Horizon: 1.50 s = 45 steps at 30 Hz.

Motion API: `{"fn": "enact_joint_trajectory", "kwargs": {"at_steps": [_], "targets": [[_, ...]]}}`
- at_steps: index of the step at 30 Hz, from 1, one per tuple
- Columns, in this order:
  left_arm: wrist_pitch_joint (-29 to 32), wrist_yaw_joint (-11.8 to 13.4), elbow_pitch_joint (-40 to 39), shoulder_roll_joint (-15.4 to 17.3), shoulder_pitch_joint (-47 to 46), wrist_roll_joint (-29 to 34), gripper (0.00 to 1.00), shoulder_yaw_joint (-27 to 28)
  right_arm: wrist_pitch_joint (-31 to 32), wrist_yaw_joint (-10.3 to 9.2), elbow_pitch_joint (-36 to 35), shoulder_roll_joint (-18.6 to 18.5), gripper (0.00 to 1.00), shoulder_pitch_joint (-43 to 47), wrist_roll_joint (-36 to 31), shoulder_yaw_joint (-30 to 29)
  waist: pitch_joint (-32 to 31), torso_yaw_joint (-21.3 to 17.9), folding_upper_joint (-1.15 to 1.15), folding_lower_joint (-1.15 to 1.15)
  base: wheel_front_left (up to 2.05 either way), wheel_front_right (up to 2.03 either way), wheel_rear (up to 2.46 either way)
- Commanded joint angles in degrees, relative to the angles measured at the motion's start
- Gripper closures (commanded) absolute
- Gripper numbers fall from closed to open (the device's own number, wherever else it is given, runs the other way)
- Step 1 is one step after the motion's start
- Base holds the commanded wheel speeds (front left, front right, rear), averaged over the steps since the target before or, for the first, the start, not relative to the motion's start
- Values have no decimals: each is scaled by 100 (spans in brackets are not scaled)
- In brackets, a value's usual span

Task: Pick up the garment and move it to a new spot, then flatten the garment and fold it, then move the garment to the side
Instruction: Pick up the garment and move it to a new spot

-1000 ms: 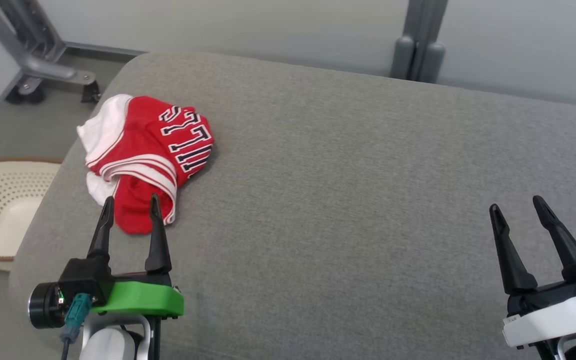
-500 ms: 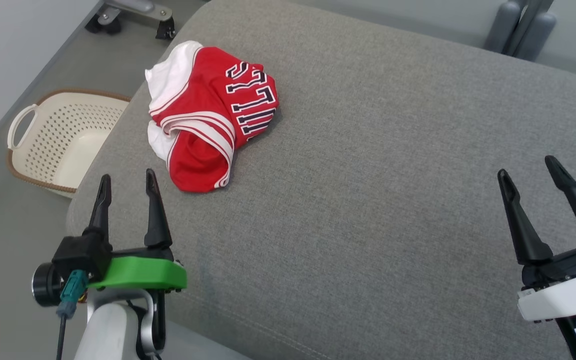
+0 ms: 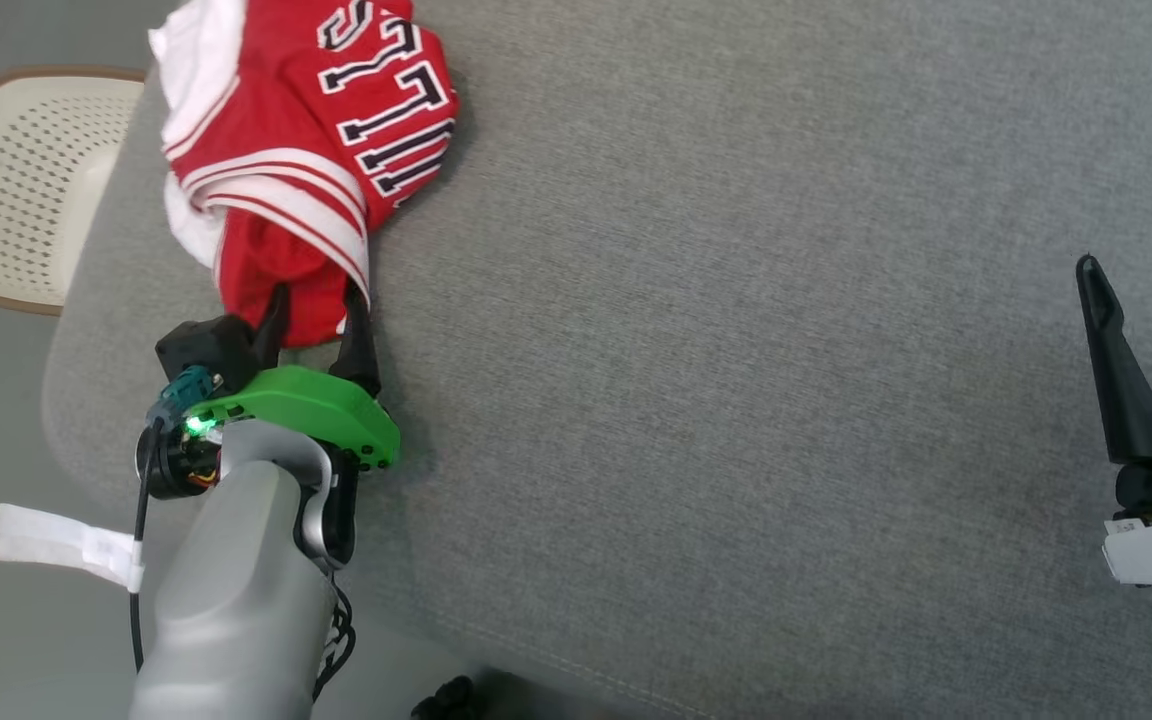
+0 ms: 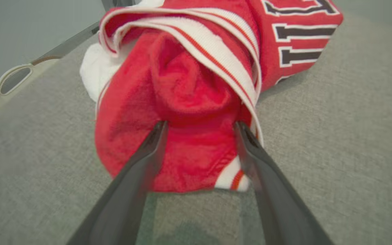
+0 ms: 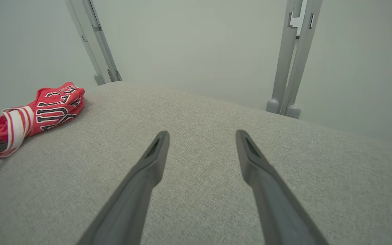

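None of the three parts of the task is finished yet, as far as I can judge. The garment, a red and white jersey with dark letters, lies crumpled at the far left of the grey cushion, close to its left edge, with a pale basket on the floor beside it. The left hand is open. Its two fingers stand on both sides of the near fold of the cloth, touching or almost touching it, but not closed on it. The right hand is open too and empty, well apart at the right. Picking up, moving, flattening, folding and putting aside are all left to do.
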Motion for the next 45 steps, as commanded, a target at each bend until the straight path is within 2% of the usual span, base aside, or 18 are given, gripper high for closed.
{"fn": "enact_joint_trajectory", "kwargs": {"at_steps": [1,4,5,6,10,17,24,27,34,39,45], "targets": [[1,-64,276,20,-206,-183,0,-24,-67,0,9,-18,0,-100,42,-16,592,-600,0,0,0,0,0],[35,-147,846,-5,-386,-478,0,-37,-110,0,45,3,0,-149,46,-7,587,-646,0,0,0,0,0],[53,-167,1002,-24,-399,-532,13,-32,-127,0,64,9,0,-169,45,14,560,-657,0,0,0,0,0],[67,-153,1048,-39,-430,-532,100,16,-156,0,73,14,0,-178,45,33,539,-663,0,0,0,0,0],[45,-30,583,-2,-295,-251,100,430,-279,0,161,76,0,-203,34,99,371,-690,0,0,0,0,0],[0,239,-1548,71,590,785,100,1300,-530,0,435,276,0,-263,17,268,-231,-857,0,0,0,0,0],[1,311,-3153,41,1493,1504,100,1354,-748,0,767,526,0,-162,-3,482,-954,-1163,0,0,0,0,0],[1,312,-3623,43,1843,1710,100,1202,-847,0,916,630,0,-66,-4,571,-1261,-1386,0,0,0,0,0],[485,36,-4293,103,2234,2021,100,479,-977,0,1106,851,0,66,21,693,-1532,-2127,0,0,0,0,0],[809,-264,-4331,58,1863,2095,100,-264,-1092,0,1160,919,0,10,66,698,-1315,-2799,0,0,0,0,0],[1051,-518,-3839,29,1230,2090,100,-1390,-1343,0,1338,1100,0,-119,153,711,-747,-3588,0,0,0,0,0]]}}
